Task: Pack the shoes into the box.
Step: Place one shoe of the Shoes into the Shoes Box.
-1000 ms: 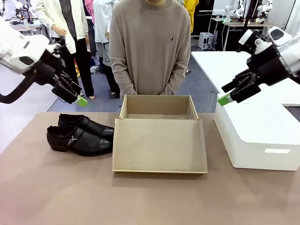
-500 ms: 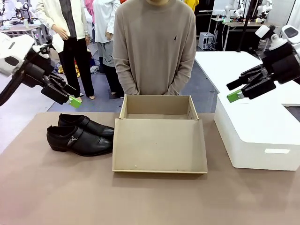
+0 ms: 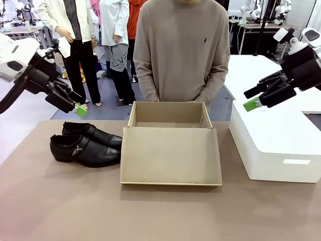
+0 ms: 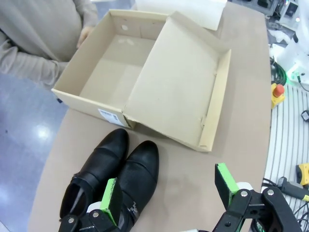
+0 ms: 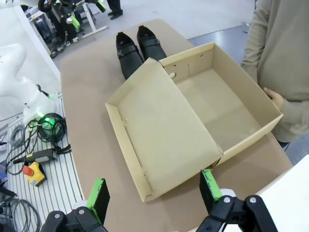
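Observation:
The shoes (image 3: 84, 145), glossy black with pointed toes, lie side by side on the brown table left of the box (image 3: 169, 113). The tan box is open and bare inside, its lid (image 3: 170, 156) folded flat toward me. My left gripper (image 3: 75, 104) hangs open in the air above and behind the shoes. In the left wrist view the shoes (image 4: 116, 169) lie below the open left gripper (image 4: 169, 188), with the box (image 4: 77, 92) beyond. My right gripper (image 3: 250, 99) is open, high to the right of the box. In the right wrist view the open right gripper (image 5: 154, 189) looks down on the box (image 5: 251, 128) and the shoes (image 5: 137, 47).
A bigger white box (image 3: 281, 145) stands at the table's right. A person in a beige sweater (image 3: 180, 55) stands right behind the tan box, a hand (image 5: 273, 96) near its far wall. Cables and an emergency-stop button (image 5: 34, 174) lie off the table's edge.
Both arms have drawn outward, away from the table's middle. The person has shifted a little to the right. Shoes and box have not moved.

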Action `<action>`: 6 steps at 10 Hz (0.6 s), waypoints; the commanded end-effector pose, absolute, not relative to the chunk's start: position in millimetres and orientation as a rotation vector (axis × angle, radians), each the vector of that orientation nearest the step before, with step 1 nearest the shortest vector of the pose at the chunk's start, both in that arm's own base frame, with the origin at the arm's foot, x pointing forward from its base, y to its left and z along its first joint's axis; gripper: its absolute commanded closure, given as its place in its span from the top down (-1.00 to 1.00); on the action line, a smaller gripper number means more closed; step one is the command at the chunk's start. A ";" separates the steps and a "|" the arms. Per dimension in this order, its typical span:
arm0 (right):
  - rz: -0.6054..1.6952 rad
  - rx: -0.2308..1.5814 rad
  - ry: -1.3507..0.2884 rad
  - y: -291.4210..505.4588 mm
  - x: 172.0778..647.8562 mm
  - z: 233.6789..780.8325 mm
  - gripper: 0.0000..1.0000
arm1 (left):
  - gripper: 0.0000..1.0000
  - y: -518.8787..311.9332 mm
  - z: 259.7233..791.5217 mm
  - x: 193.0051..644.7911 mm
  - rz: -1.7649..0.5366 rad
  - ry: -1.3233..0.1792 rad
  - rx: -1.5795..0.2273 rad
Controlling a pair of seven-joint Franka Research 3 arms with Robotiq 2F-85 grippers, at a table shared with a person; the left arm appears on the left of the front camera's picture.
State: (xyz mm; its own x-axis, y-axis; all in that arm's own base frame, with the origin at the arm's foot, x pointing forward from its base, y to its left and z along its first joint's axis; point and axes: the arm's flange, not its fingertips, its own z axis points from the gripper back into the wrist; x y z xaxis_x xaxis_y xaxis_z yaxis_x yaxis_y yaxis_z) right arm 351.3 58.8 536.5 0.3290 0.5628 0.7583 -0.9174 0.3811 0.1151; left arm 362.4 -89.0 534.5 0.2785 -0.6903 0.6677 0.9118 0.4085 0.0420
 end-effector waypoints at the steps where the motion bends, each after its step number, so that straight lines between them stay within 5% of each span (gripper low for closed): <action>1: 1.071 0.618 -0.724 58.0 355.5 537.2 1.00 | 1.00 -86.4 534.4 364.6 -1.123 -0.683 -0.404; 6: 1.071 0.618 -0.724 58.0 355.5 537.2 1.00 | 1.00 -86.4 534.4 364.6 -1.123 -0.683 -0.404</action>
State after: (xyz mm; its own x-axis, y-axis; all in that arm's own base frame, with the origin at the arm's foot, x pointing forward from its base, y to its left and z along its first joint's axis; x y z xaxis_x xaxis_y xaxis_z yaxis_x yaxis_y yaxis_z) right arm 350.2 58.1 536.6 0.3300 0.5595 0.7603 -0.9168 0.3819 0.1168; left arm 362.3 -88.4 534.7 0.2810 -0.6904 0.6666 0.9107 0.4110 0.0419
